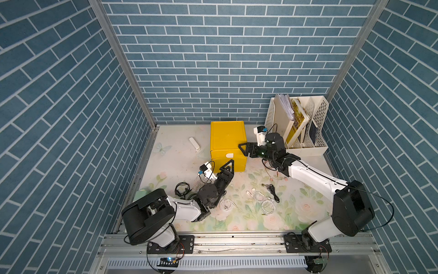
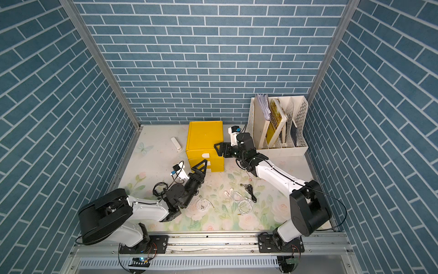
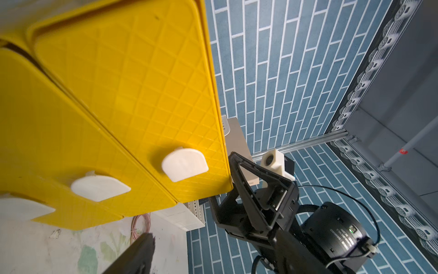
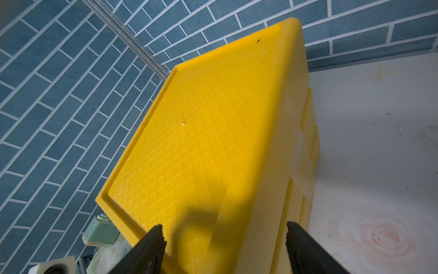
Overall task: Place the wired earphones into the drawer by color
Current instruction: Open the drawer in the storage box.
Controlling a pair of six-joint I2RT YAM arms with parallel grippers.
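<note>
The yellow drawer unit (image 1: 227, 138) (image 2: 205, 136) stands at the back, its drawer fronts carrying white handles (image 3: 184, 163). My left gripper (image 1: 228, 165) (image 2: 200, 166) hovers open just before the lower fronts; both fingertips show in the left wrist view. My right gripper (image 1: 244, 148) (image 4: 225, 237) is open, straddling the unit's top right edge. The wired earphones lie loose on the floral mat: a black coil (image 1: 182, 188), a white coil (image 1: 225, 204), two white coils (image 1: 266, 204), a black one (image 1: 272, 189), and a pink one (image 3: 142, 223) beside the unit.
A white file rack (image 1: 305, 148) with books stands at the back right, close behind my right wrist. A small white stick (image 1: 194, 143) lies left of the drawer unit. A pale green object (image 1: 142, 193) sits by my left arm. Brick-patterned walls enclose three sides.
</note>
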